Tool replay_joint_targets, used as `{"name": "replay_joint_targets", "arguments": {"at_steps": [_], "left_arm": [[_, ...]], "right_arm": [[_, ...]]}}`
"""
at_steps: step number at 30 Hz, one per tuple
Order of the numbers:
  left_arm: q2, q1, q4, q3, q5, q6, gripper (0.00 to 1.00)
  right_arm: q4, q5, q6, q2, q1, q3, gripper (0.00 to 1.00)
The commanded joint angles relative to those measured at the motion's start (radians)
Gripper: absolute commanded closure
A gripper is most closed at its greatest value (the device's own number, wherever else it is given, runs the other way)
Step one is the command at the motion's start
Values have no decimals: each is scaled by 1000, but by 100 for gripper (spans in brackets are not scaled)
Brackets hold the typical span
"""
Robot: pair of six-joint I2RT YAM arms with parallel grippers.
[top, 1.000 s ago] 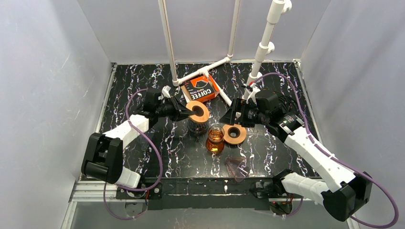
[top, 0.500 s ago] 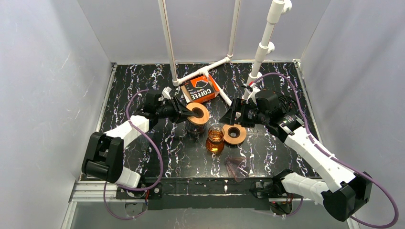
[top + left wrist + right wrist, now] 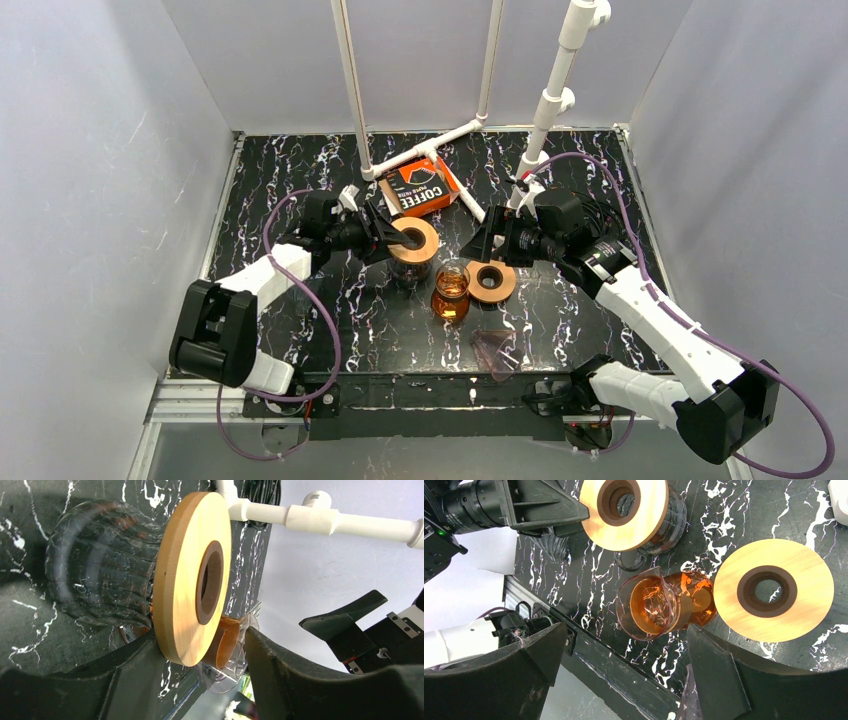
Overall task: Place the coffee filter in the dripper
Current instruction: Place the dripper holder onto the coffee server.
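left gripper [image 3: 398, 238] sat at the wooden collar [image 3: 180, 595] of the dark ribbed glass dripper [image 3: 95, 565]. its jaws were parted to either side of the collar's rim with a clear gap on one side, so it was not clamped. right gripper [image 3: 480, 245] hung spread wide above the amber glass dripper [image 3: 659, 605] and the second wooden ring [image 3: 774, 590] just beside it, touching neither.

coffee filter: no loose one seen. the orange filter box [image 3: 420, 187] lay at the back of the desk [image 3: 290, 180], near the white pipe frame [image 3: 430, 150]; filters presumably inside it. a smoky see-through cone [image 3: 497, 350] lay near the front edge; could not tell what it was.

handling, my judgement: a paper filter would be near weightless, limp and easily creased or torn, and stacked sheets would cling together. best taken by a light pinch at the upper rim or along the seam, peeling one off the stack. the dripper was glass: smooth, breakable, apt to tip. the wooden collar would give the surest hold for steadying it. the collar lay uppermost on the dark dripper, so i could not tell which end was open.
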Motion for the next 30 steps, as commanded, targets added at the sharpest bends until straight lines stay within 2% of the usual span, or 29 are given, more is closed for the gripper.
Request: {"name": "replay_joint_targets", "arguments": {"at_steps": [1, 6, 19, 25, 30], "left_arm": [[-70, 2, -177, 42, -53, 94, 41], [-106, 1, -326, 100, -99, 179, 38], [-167, 1, -544, 200, -200, 313, 36], [-251, 1, -754, 291, -393, 434, 32], [-364, 1, -890, 316, -593, 483, 23]], "right_arm": [[41, -4, -12, -20, -1, 6, 2], [41, -3, -12, -20, -2, 4, 2], [41, -4, -10, -20, -1, 6, 2], [41, -3, -13, -18, -2, 9, 2], [41, -3, -21, -9, -1, 9, 2]]}}
